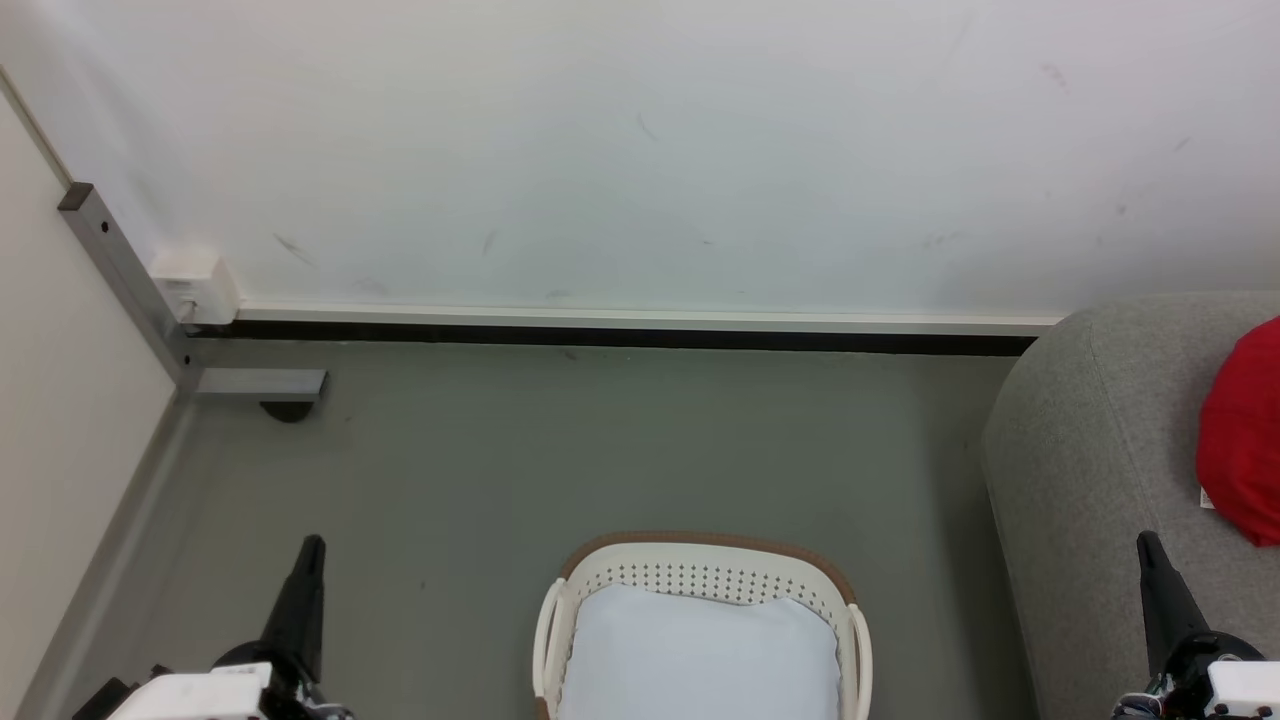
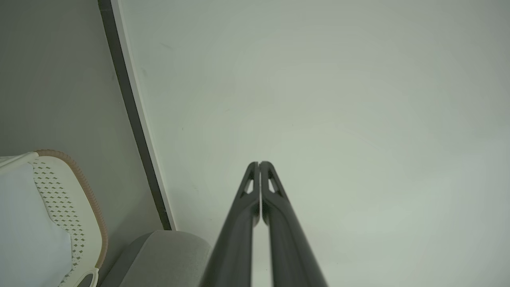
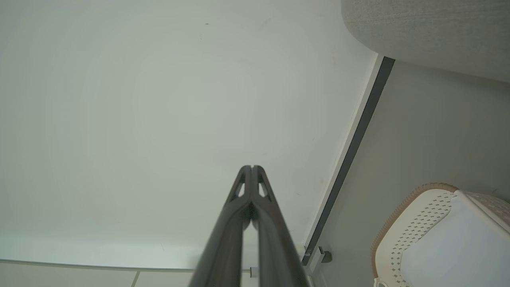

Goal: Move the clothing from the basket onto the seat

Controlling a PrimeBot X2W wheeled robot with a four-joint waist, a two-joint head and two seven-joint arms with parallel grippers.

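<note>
The red clothing [image 1: 1243, 432] lies on the grey seat [image 1: 1090, 440] at the right edge of the head view. The white basket [image 1: 700, 572] with its brown rim stands on the floor at the bottom centre and holds a pale blue-white pad [image 1: 700, 650]. My left gripper [image 1: 312, 545] sits at the lower left, shut and holding nothing, well left of the basket. My right gripper [image 1: 1148, 542] is at the lower right in front of the seat, shut and holding nothing. Each wrist view shows fingertips pressed together, the left gripper [image 2: 259, 163] and right gripper [image 3: 252, 167] pointing at the wall.
A white wall [image 1: 640, 150] with a dark baseboard gap [image 1: 620, 335] runs across the back. A grey metal frame [image 1: 130, 290] and a white socket box [image 1: 195, 280] stand in the left corner. Grey floor [image 1: 600, 450] lies between the wall and the basket.
</note>
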